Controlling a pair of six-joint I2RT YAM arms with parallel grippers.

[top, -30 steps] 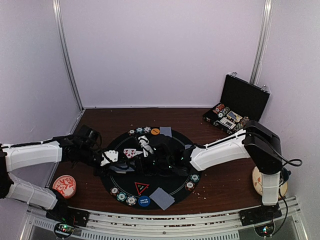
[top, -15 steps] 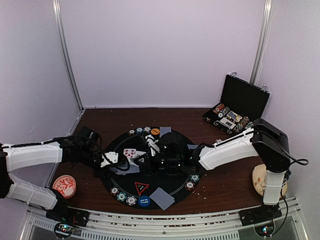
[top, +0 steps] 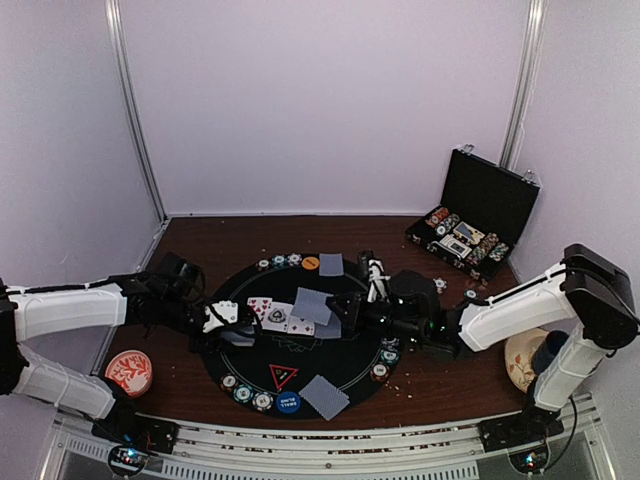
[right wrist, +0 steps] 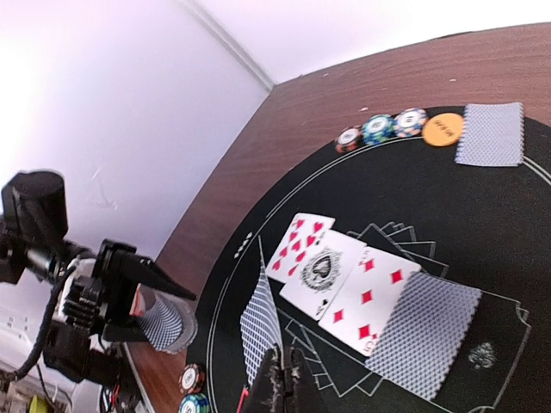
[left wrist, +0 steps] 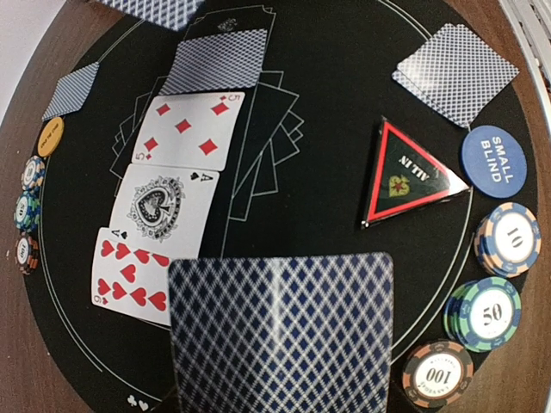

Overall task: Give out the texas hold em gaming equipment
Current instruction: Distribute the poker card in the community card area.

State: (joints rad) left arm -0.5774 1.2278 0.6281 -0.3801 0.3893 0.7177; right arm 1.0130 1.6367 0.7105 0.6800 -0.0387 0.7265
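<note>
Three cards lie face up in a row at the centre of the round black mat point(top: 350, 352): nine of hearts point(left wrist: 129, 275), ace of spades point(left wrist: 164, 205) and five of diamonds point(left wrist: 185, 129). A fourth card point(left wrist: 219, 60) lies face down just beside the five.

- Left end effector point(top: 222, 318): low over the mat's left edge, closed on the deck point(left wrist: 280, 335), which is held flat with its grey-blue backs up.
- Right end effector point(right wrist: 281, 389): fingers pressed together, over the mat right of centre. It appears to pinch a single card point(top: 310, 303), back up, raised above the row.
- Near edge of mat: red triangle marker point(left wrist: 405, 172), with the blue button disc point(left wrist: 498, 155) lettered SMALL BLIND just beside it. A face-down hand point(left wrist: 456, 73) lies near both. Near chip stacks point(left wrist: 484, 314), marked 10, 50 and 100, follow the rim.
- Far edge of mat: orange button disc point(left wrist: 50, 136) sits between the far chip stacks point(left wrist: 26, 211) and a far face-down card point(left wrist: 73, 90).
- Right edge of mat: right chip stacks point(top: 385, 362).
- Off the mat: an open black case point(top: 490, 195) holding chips stands at the right rear of the desk point(top: 200, 240). A red-and-white dish point(top: 128, 372) sits at the left front.
</note>
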